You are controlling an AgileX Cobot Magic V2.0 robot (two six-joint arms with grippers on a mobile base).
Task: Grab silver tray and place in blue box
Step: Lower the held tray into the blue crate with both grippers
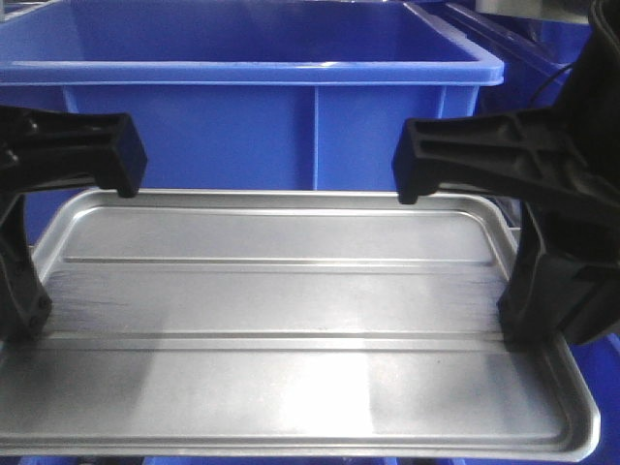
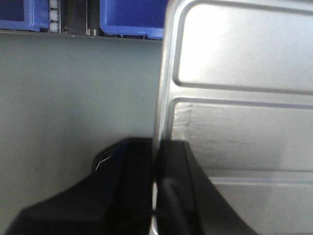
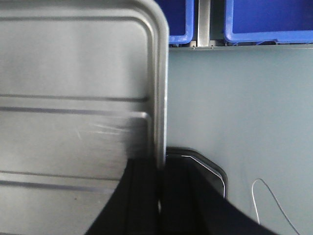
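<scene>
Silver tray (image 1: 291, 320), long axis left-right

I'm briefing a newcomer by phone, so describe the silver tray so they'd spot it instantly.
Find the big blue box filling the back of the front view. Right before it, clamped at each end by the black left end effector and right end effector, is the tray. It alone is shiny metal: shallow, round-cornered, two long ribs across its base.
</scene>
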